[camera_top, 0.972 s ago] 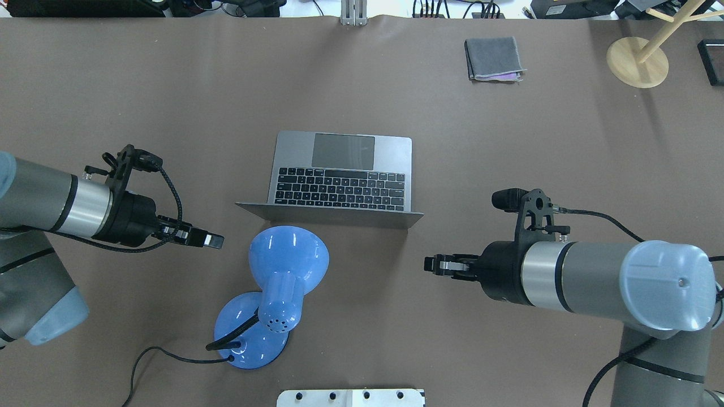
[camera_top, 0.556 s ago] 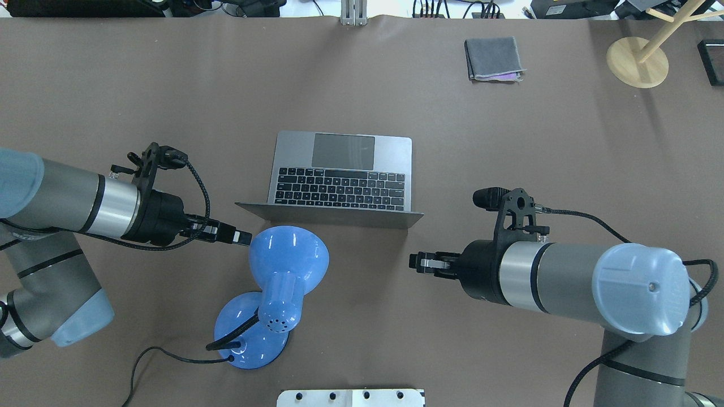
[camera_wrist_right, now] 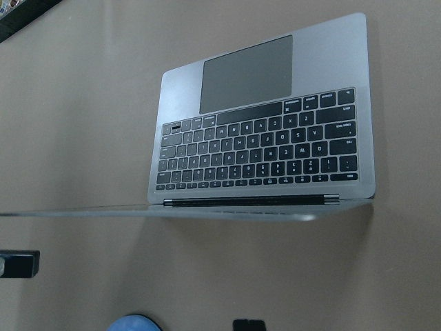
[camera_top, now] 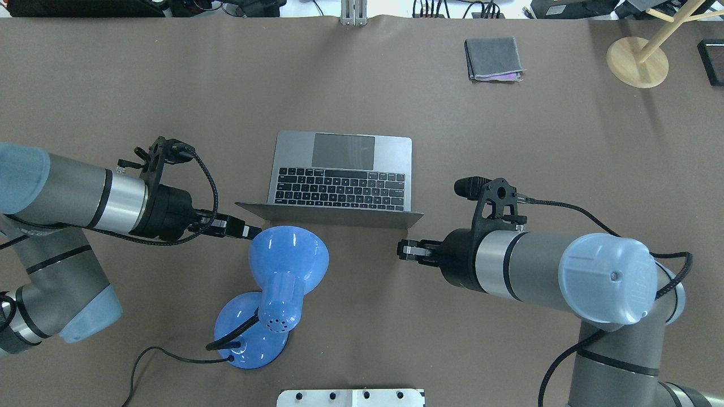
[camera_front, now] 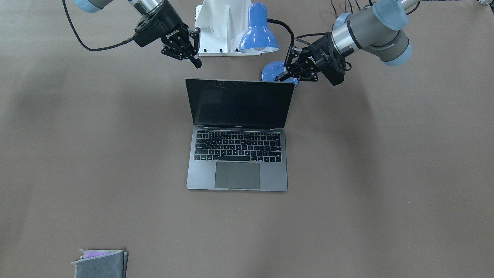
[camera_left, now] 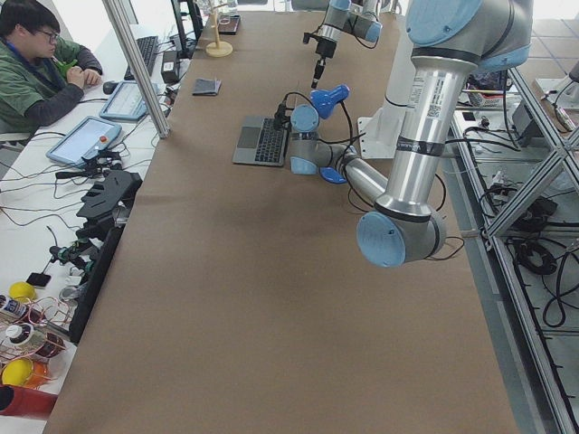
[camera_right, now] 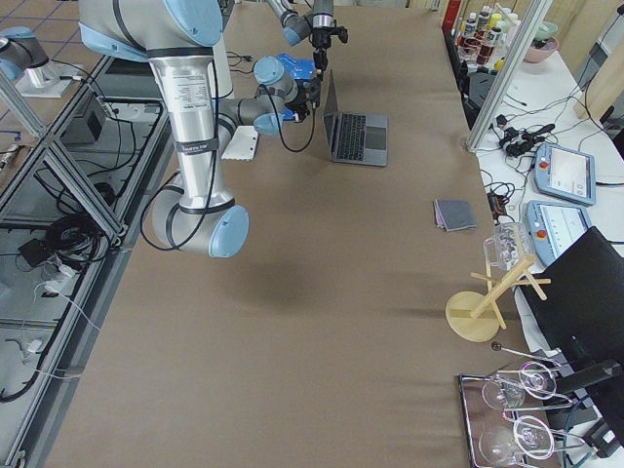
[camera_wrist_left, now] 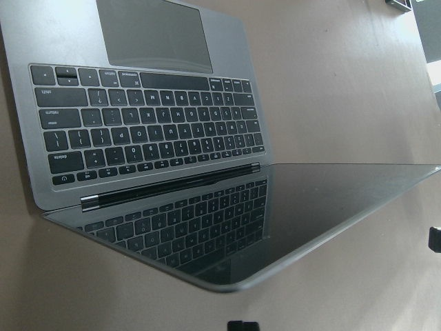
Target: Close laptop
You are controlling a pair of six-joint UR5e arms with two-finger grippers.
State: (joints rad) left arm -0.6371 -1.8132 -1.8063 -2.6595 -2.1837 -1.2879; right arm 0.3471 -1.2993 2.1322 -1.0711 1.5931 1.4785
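The space-grey laptop [camera_top: 339, 169] stands open in the middle of the table, its keyboard facing away from me and its black screen [camera_front: 240, 103] upright. The lid's top edge [camera_top: 331, 213] is nearest me. My left gripper [camera_top: 254, 232] is shut and empty, just behind the lid's left corner and next to the lamp shade; it also shows in the front view [camera_front: 281, 78]. My right gripper [camera_top: 400, 249] is shut and empty, a little behind the lid's right corner; it also shows in the front view [camera_front: 197, 64]. Neither gripper touches the lid.
A blue desk lamp [camera_top: 288, 257] stands right behind the lid's left half, its cable trailing left. A folded grey cloth [camera_top: 493, 59] and a wooden stand [camera_top: 637, 61] lie at the far right. A white base block [camera_top: 350, 398] is at the near edge.
Both arms have moved in toward the laptop's lid. The left gripper went right and forward to the lamp shade; the right gripper went left and forward toward the lid's right corner.
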